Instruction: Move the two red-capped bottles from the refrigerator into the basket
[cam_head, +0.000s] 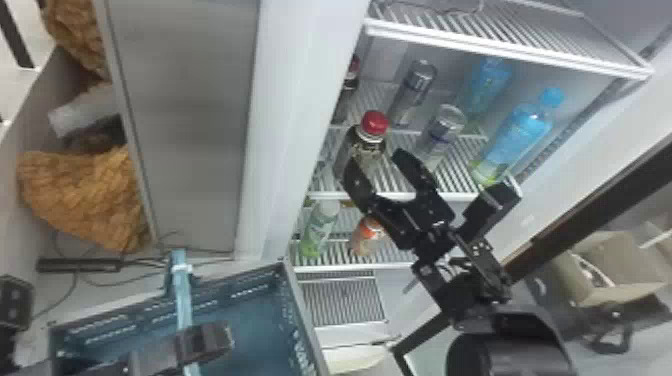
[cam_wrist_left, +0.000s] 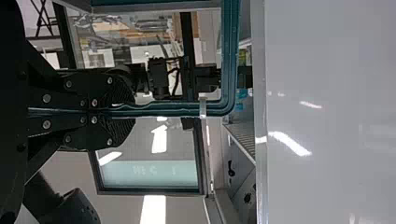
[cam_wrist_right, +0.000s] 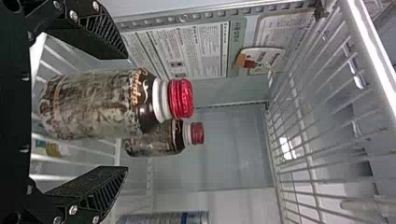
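At the left, the left pincer (cam_wrist_left: 130, 112) is closed on the handle (cam_head: 182, 295) of the basket (cam_head: 252, 295). By this hold, it seems, the basket is kept steady near the opening of the refrigerator (cam_head: 300, 100), so that only a short way must be travelled by each bottle.

Next toward the right, the rear red-capped bottle (cam_head: 346, 92) is placed deeper inside, upright. It is partly covered by the refrigerator's side in the head view, so it is better left for the second turn. The front red-capped bottle (cam_head: 365, 145) is stood upright on the shelf (cam_head: 320, 194), nearer to the opening, and for this reason it is judged to be the first one to be taken.

The right pincer (cam_head: 377, 164) is held open at this front bottle, with one finger at each side of its body, below the cap. Such a placing is suited to a firm side grip, but whether the bottle is touched by the fingers cannot be told. An even closing is now called for, then a small lift and a straight pull outward.

Farther right, silver-topped cans (cam_head: 441, 132) and a blue-capped bottle (cam_head: 520, 132) are kept on the same shelf; the nearer can could be knocked by the outer finger.
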